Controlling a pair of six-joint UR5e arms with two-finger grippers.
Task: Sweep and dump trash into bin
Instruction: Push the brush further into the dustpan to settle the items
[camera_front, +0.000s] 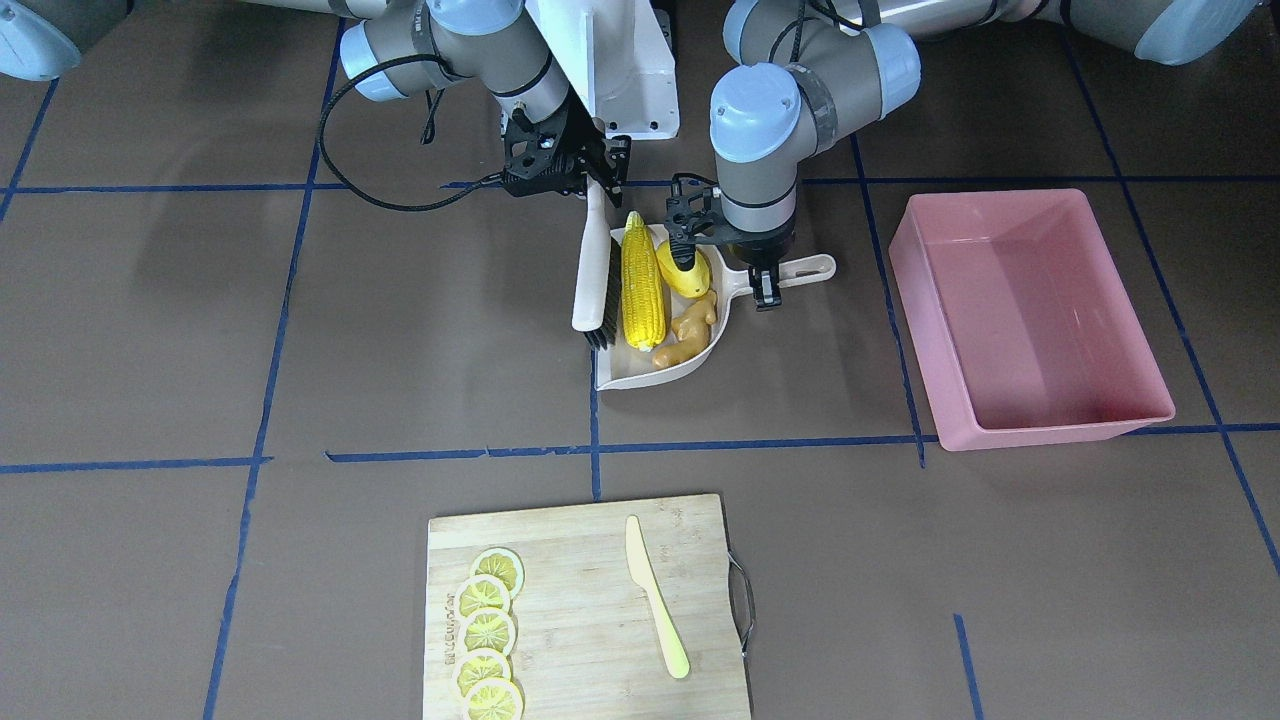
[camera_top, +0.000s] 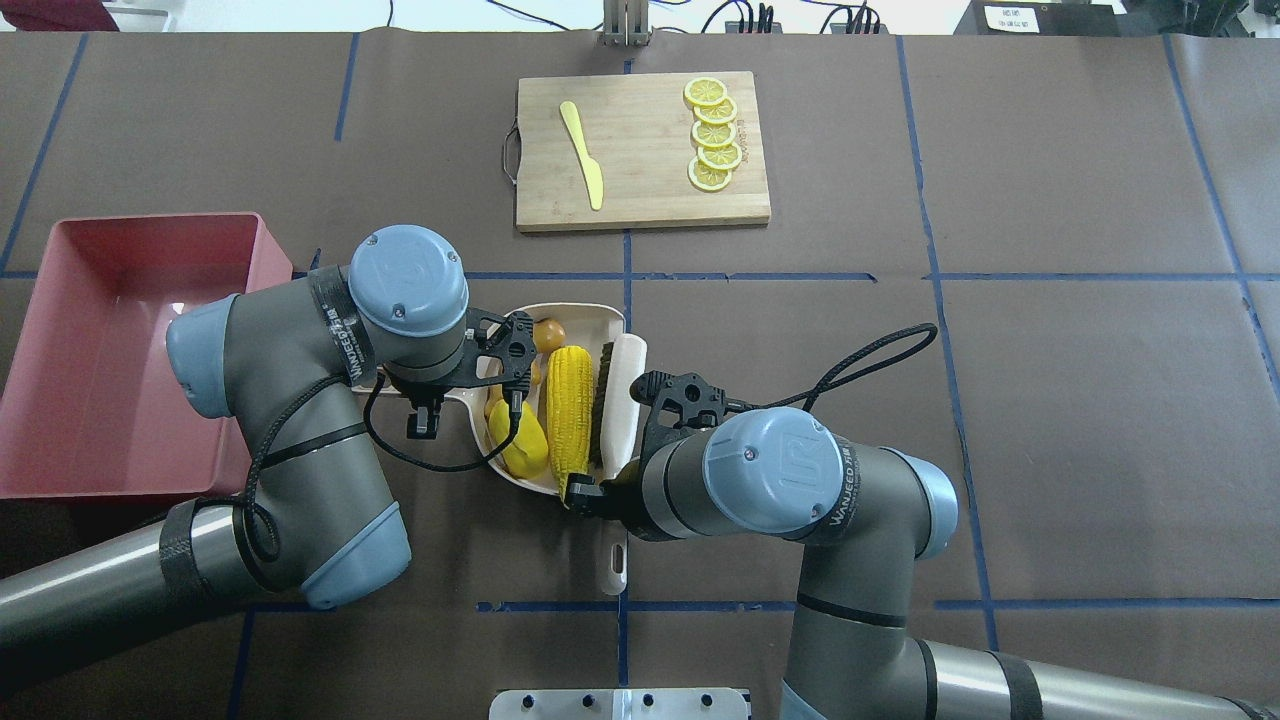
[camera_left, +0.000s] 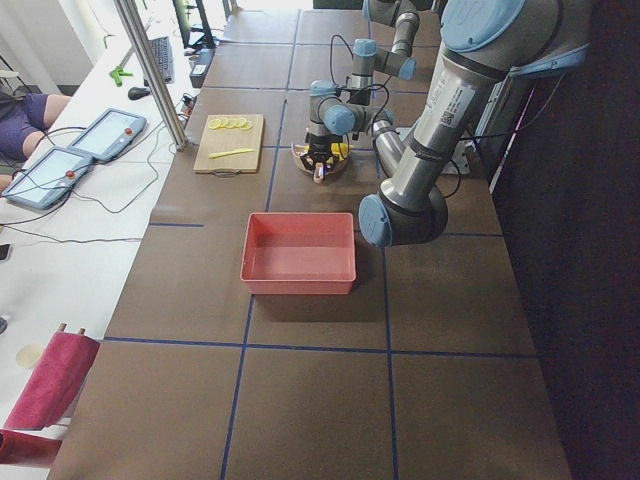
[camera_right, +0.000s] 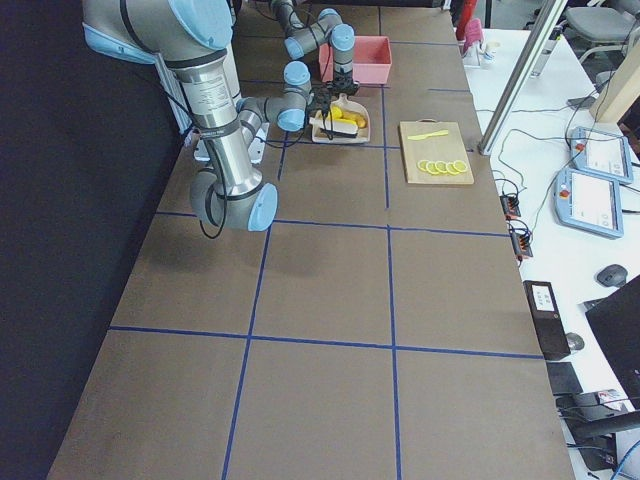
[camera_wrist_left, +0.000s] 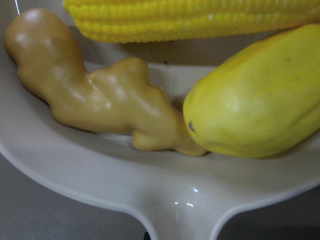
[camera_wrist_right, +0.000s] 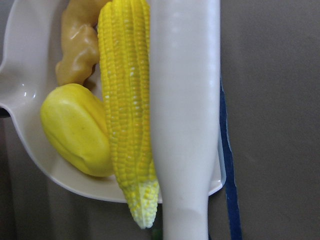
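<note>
The left pincer (camera_front: 764, 284) clenches the beige plastic dustpan (camera_front: 640, 368) holding long yellow corn cob (camera_front: 642, 285), yellow oval lump (camera_front: 690, 281), tan ginger root (camera_front: 688, 330); the right pincer (camera_front: 597, 180) clenches the white long-handled brush (camera_front: 592, 265).

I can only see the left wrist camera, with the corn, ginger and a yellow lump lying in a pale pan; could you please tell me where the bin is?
Observer: The pink bin stands on the table to the robot's left of the dustpan, apart from it, with nothing in it.
Operator: Thank you. What is the right arm doing?
Observer: The right gripper holds a white brush that lies alongside the corn cob.
Operator: Is anything else on the table?
Observer: A cutting board with lemon slices and a plastic knife lies farther from the robot.
</note>
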